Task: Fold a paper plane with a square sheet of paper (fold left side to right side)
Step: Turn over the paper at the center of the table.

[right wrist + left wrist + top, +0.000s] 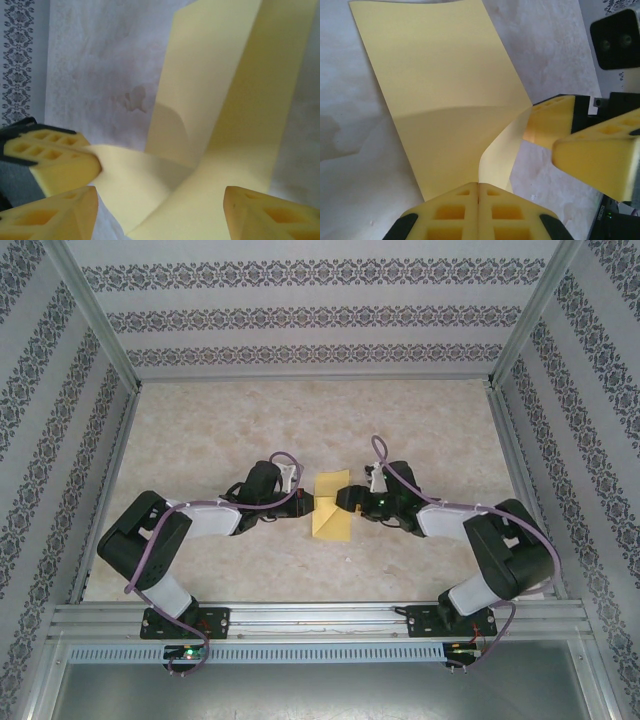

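The square sheet of paper point(332, 523) is plain yellow and lies mid-table, one part raised and curling. In the left wrist view the paper point(440, 90) bends up from the table into my left gripper point(478, 184), which is shut on its lifted edge. My left gripper point(305, 502) and right gripper point(346, 501) face each other across the sheet. In the right wrist view the paper point(220, 100) runs between the spread yellow fingers point(55, 215) of my right gripper point(160, 200), which stands open around it. The left gripper's fingers point(50, 160) pinch the curled flap there.
The table point(200, 430) has a pale marbled top. Patterned walls point(300, 315) and metal frame posts point(95, 320) close it in at the back and both sides. An aluminium rail point(320, 620) carries both arm bases at the near edge.
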Robot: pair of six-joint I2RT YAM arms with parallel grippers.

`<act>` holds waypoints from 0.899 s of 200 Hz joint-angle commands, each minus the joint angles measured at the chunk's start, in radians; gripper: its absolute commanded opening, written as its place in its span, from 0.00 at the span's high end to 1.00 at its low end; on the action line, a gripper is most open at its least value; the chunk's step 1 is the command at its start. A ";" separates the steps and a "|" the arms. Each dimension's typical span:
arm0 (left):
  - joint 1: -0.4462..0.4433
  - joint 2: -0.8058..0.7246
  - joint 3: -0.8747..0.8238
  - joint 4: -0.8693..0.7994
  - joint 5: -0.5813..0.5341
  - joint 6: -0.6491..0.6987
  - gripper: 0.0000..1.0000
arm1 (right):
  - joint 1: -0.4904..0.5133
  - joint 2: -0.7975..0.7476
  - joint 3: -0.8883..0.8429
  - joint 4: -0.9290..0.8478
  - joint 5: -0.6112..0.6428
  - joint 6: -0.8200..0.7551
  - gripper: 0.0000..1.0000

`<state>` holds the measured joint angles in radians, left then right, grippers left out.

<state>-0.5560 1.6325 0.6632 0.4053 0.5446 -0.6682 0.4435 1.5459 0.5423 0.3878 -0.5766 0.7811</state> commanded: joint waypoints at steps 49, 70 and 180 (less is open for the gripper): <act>0.005 0.015 -0.020 0.080 -0.023 -0.025 0.95 | 0.050 0.136 0.053 0.200 0.011 0.024 0.57; 0.007 0.015 -0.022 0.074 -0.037 -0.015 0.90 | 0.052 0.137 0.040 0.213 0.018 0.021 0.68; 0.061 -0.485 -0.033 -0.261 -0.221 0.153 0.46 | -0.020 -0.116 0.070 0.218 -0.076 -0.095 1.00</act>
<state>-0.5129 1.2743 0.6174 0.2794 0.4038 -0.5903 0.4480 1.5269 0.5800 0.5617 -0.5884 0.7422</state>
